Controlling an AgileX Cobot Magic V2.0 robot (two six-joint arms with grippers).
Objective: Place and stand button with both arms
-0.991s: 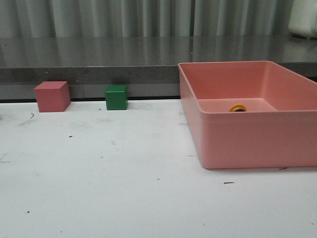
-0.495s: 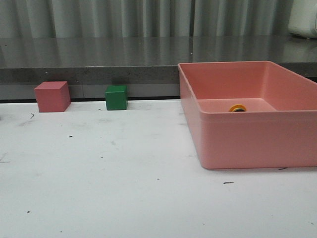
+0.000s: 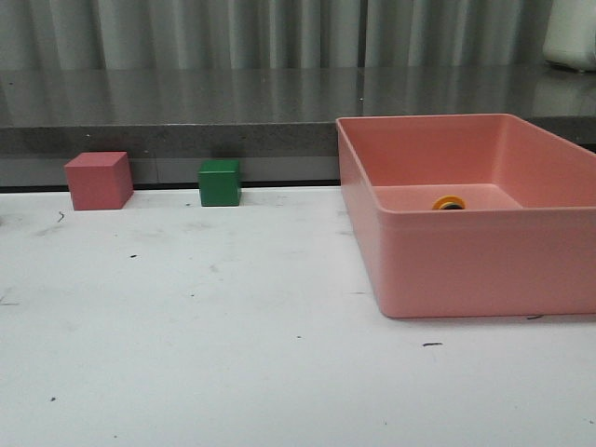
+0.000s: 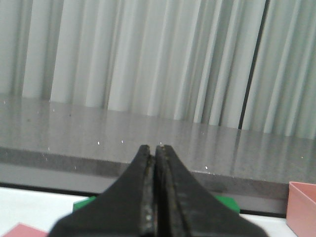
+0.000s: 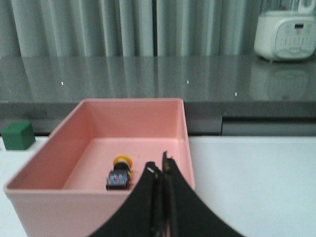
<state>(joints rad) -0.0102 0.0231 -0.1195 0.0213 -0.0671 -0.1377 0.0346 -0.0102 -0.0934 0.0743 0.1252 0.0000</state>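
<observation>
— Which step were we at?

— The very start, we judged. The small push-button with the yellow mushroom cap and black-blue base lay on its side inside the pink plastic bin, just ahead of our right claw and below it. Nothing held it.

— And the claws?

— Both had their jaws pressed together, empty. The right claw hung short of the bin's near wall, pointing over it. The left claw pointed level toward the grey counter, the green cube just beyond its tips.

— Next move?

— We reckoned the right claw had to part its jaws, dip into the bin and clamp the base, then bring the button to the white worktop.
</observation>
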